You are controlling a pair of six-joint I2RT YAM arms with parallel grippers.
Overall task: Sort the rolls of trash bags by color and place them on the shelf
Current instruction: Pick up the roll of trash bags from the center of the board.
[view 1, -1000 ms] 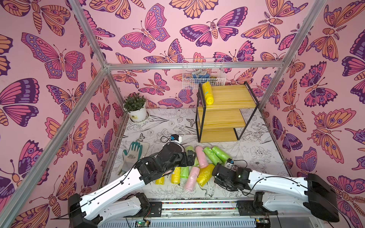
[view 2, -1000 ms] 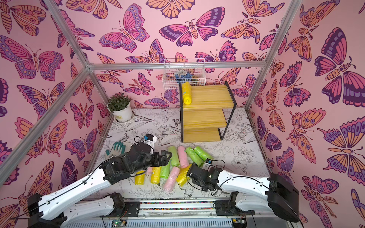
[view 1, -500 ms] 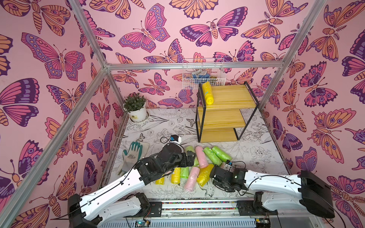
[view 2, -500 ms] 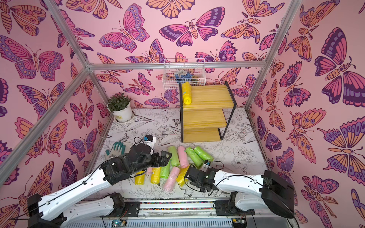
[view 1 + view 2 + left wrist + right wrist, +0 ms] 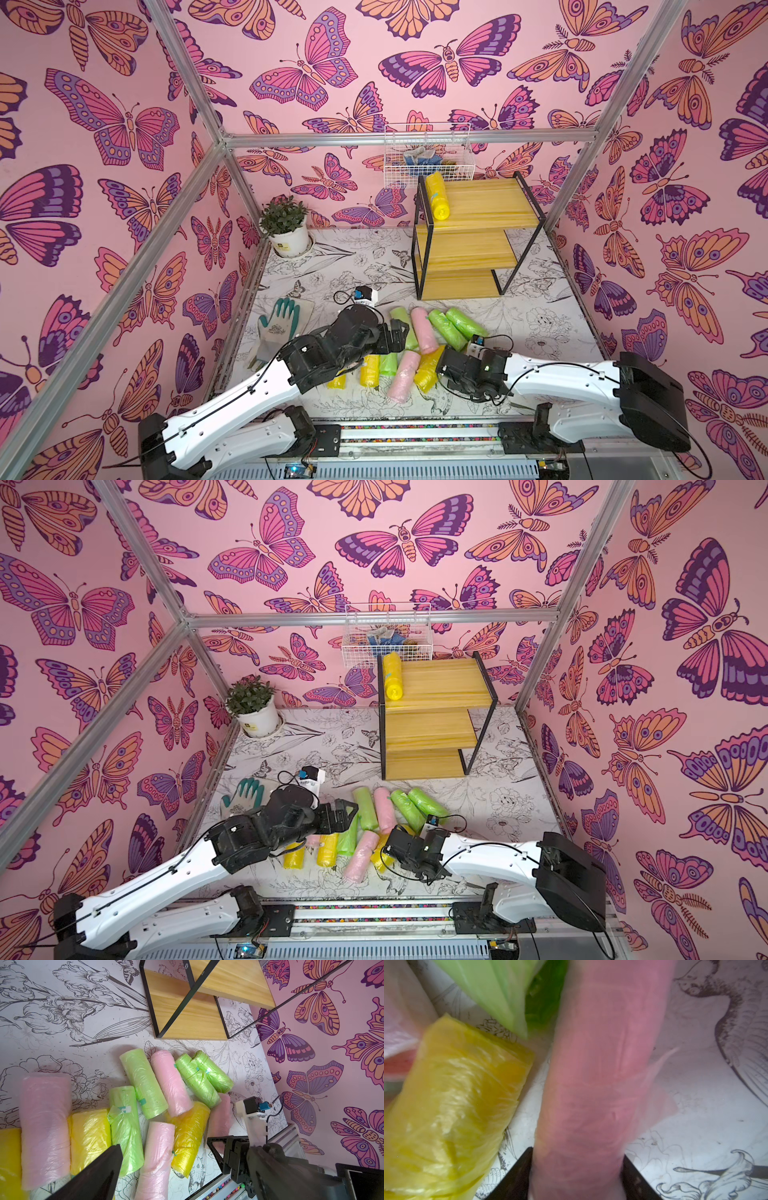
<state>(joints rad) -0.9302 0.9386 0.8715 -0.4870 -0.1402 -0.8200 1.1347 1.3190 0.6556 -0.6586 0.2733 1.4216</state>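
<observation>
Rolls of trash bags (image 5: 143, 1082): eleven in a loose pile on the desk (image 5: 353, 266), in front of the shelf (image 5: 478, 249); four green, four pink, three yellow; several touch or overlap. Twelfth one, the shelved yellow roll (image 5: 437, 195), lies along the left edge of the shelf's top tier.

Held pink roll (image 5: 602, 1064), at the pile's right edge, runs lengthwise between the fingers of the right pincer (image 5: 576, 1155); both fingers press its sides, so it is gripped; the neighbouring yellow roll (image 5: 456, 1095) lies just beside it; cannot tell whether the held pink roll is clear of the desk.

Left pincer (image 5: 397, 336) hovers over the pile's left part; jaws spread wide, nothing between them.

Further out: work glove (image 5: 278, 324), grey with green fingers, flat on the desk left of the pile; potted plant (image 5: 286, 228) in the far left corner; white wire basket (image 5: 428, 158) on the back wall, just behind the shelf's top tier.
</observation>
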